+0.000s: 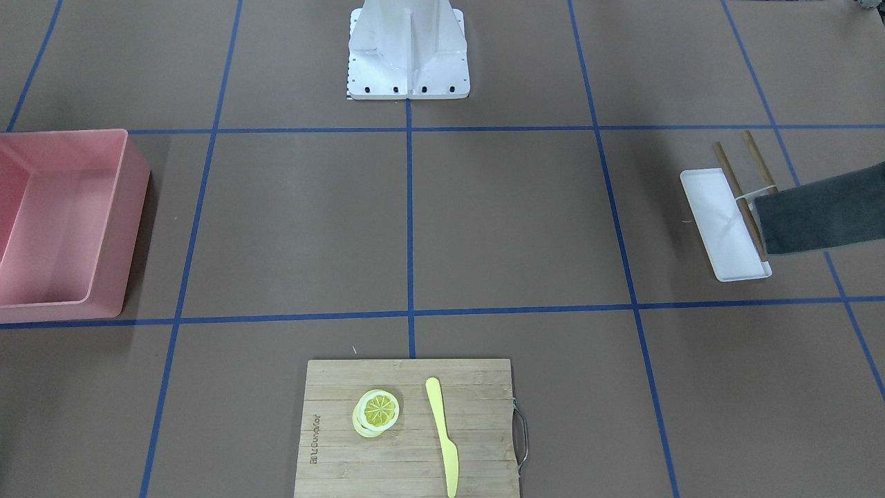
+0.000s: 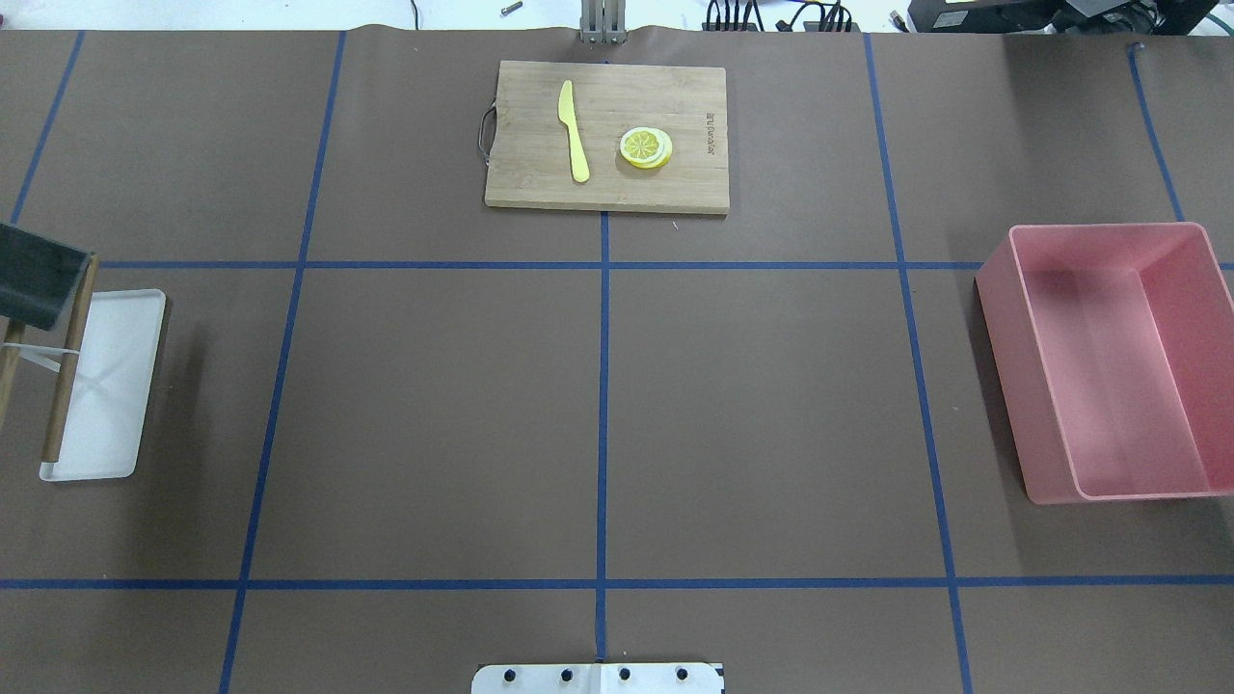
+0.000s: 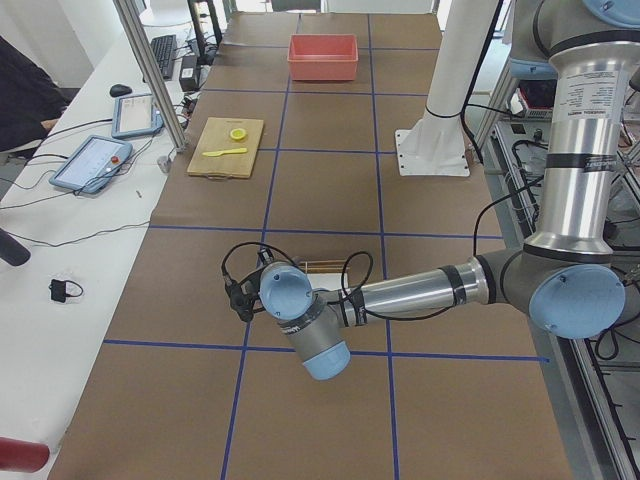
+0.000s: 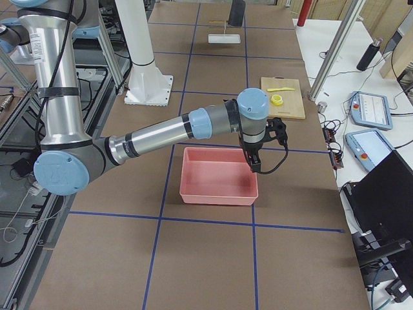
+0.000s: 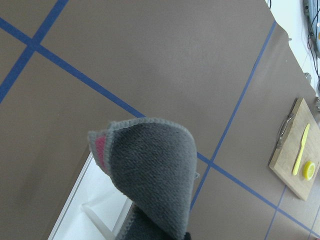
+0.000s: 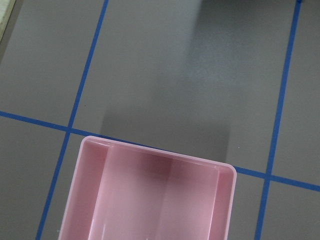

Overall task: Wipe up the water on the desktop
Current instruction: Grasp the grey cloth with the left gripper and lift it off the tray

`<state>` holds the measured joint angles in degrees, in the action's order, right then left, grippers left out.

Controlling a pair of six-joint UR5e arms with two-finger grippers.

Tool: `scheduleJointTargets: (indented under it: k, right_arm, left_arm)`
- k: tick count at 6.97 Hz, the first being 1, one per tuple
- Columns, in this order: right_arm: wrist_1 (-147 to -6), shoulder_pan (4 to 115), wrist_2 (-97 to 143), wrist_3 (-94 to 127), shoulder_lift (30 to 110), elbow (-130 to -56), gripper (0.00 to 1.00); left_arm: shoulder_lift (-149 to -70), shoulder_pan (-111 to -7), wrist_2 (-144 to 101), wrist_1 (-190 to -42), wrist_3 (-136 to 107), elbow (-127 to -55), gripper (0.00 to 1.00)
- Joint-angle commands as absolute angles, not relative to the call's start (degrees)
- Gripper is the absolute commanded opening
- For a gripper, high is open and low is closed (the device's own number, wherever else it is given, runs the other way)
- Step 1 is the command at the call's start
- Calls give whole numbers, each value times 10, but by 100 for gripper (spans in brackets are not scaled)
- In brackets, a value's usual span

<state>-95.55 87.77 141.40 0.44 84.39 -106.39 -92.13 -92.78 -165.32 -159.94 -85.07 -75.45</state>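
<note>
The desktop (image 2: 434,414) is a wide brown surface crossed by blue tape lines. I make out no water on it in any view. A dark grey cloth (image 5: 150,170) with a pink inner patch hangs folded in front of the left wrist camera. It is off the surface, held up by my left gripper, whose fingers are hidden behind it. The same cloth (image 1: 823,214) hovers over a white tray (image 1: 722,228). My right gripper (image 4: 255,163) hangs over the far rim of the pink bin (image 4: 218,184). It shows only in the right side view, so I cannot tell its state.
Two wooden rods (image 2: 67,366) tied with a white band lean over the white tray (image 2: 106,386). A bamboo cutting board (image 2: 607,135) at the far edge carries a yellow knife (image 2: 575,130) and a lemon slice (image 2: 645,147). The robot's white base (image 1: 408,52) stands at the near middle.
</note>
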Motion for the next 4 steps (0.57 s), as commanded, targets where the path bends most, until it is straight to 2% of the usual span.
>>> scheduleJointTargets:
  k: [1,3,4]
  right_arm:
    - [-951,848,1413,4,817,-1097,100]
    - [-867,797,1415,8,804,-1098,100]
    - [-837,762,1411,18,791,-1087,100]
  left_arm:
    - [-952,-960,-1658,-1507,-856,-794,0]
    - [-1031,-967,-1655,-1330,-857,-845,0]
    - [-1074,-964,-1651,-1277,-857,-847,0]
